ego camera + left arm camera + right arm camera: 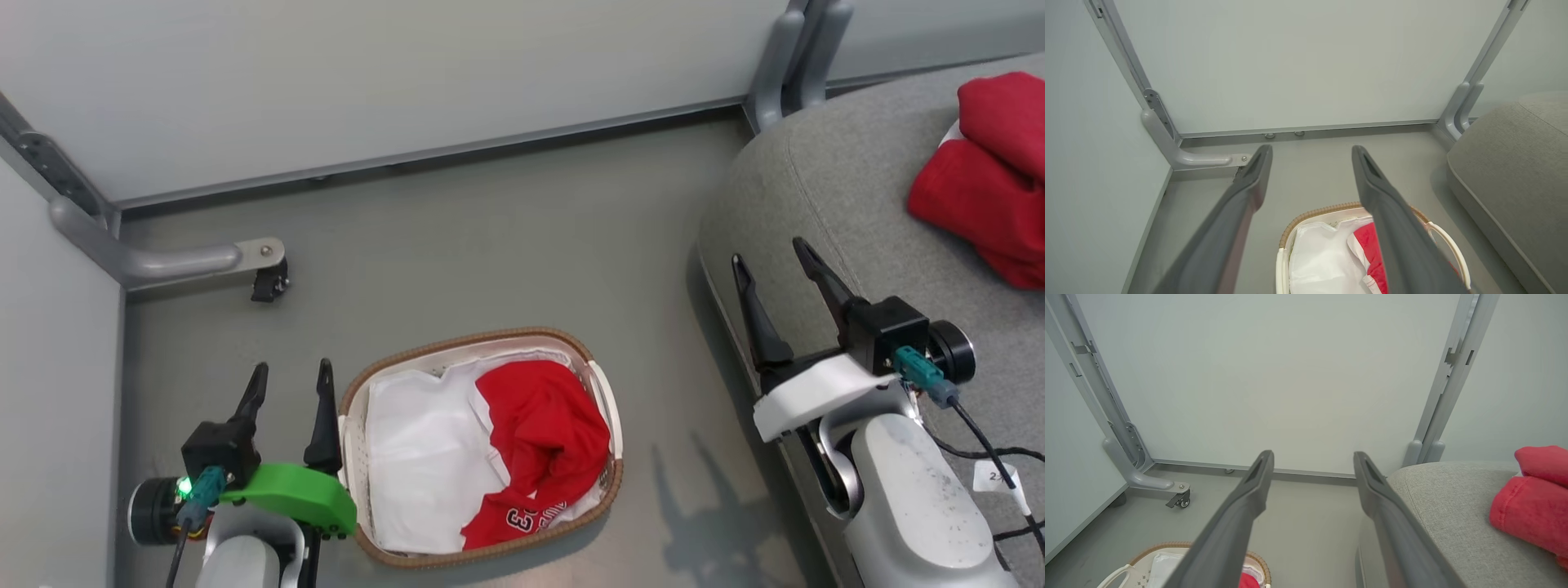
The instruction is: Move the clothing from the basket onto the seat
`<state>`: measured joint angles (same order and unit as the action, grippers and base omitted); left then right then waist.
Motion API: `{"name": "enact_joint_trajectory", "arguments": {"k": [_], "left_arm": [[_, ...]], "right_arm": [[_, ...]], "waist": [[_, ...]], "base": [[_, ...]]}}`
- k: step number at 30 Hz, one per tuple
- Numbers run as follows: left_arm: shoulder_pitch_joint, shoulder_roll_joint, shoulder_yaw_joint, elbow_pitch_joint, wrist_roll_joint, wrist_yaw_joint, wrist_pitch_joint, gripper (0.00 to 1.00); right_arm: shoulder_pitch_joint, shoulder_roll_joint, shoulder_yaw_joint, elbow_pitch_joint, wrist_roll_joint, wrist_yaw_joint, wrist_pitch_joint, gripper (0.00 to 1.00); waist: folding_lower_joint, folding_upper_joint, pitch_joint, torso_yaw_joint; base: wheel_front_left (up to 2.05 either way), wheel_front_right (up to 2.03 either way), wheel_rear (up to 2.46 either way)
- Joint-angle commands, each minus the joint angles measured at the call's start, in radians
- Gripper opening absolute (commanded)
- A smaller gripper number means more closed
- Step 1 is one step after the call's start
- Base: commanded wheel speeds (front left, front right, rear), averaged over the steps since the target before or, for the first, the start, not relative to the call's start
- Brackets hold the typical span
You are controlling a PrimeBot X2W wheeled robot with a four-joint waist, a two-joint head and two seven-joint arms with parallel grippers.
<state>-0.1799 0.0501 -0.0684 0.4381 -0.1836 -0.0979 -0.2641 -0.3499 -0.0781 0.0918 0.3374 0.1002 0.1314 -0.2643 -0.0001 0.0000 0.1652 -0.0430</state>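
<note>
The oval white basket [606, 408] with a brown woven rim stands on the floor. In its right half lies a bright red garment [543, 437] with white lettering, on the white liner [416, 457]. More red clothing [984, 175] rests on the grey seat [824, 175] at the right. My left gripper [292, 382] is open and empty, just left of the basket [1286, 261]. My right gripper [774, 261] is open and empty over the seat's rounded front edge. The right wrist view shows the seat [1445, 498] with red clothing [1531, 506] on it.
Pale partition walls [367, 73] close off the back and left. A grey partition foot with a caster [269, 282] juts onto the floor at the left; another post [788, 57] stands behind the seat. Open floor [506, 237] lies between basket and wall.
</note>
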Motion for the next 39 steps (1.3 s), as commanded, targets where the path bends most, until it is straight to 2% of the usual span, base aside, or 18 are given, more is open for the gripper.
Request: {"name": "enact_joint_trajectory", "arguments": {"k": [1, 10, 18, 27, 39], "left_arm": [[-0.038, 0.002, -0.004, 0.008, -0.004, -0.006, -0.001, 1.00], [-0.180, 0.004, -0.042, 0.085, 0.018, -0.030, -0.001, 1.00], [-0.299, 0.037, -0.104, 0.161, -0.009, -0.035, -0.001, 1.00], [-0.418, 0.079, -0.239, 0.280, -0.104, -0.035, 0.000, 1.00], [-0.535, 0.127, -0.453, 0.448, -0.290, -0.034, 0.000, 1.00]], "right_arm": [[-0.021, 0.000, 0.005, -0.009, -0.003, -0.001, 0.000, 1.00], [-0.140, 0.018, 0.048, -0.070, 0.000, -0.001, 0.000, 1.00], [-0.226, 0.026, 0.086, -0.123, 0.016, -0.001, 0.000, 1.00], [-0.293, 0.027, 0.117, -0.190, 0.064, -0.001, 0.000, 1.00], [-0.348, 0.027, 0.155, -0.250, 0.102, -0.001, 0.000, 1.00]], "waist": [[0.0001, 0.0000, 0.097, -0.054], [0.0001, 0.0000, 0.269, -0.143], [0.0001, 0.0000, 0.412, -0.213], [0.0001, 0.0000, 0.538, -0.267], [0.0001, 0.0000, 0.650, -0.311]], "base": [[0.00, 0.00, 0.00], [0.00, 0.00, 0.00], [0.00, 0.00, 0.00], [0.00, 0.00, 0.00], [0.00, 0.00, 0.00]]}}
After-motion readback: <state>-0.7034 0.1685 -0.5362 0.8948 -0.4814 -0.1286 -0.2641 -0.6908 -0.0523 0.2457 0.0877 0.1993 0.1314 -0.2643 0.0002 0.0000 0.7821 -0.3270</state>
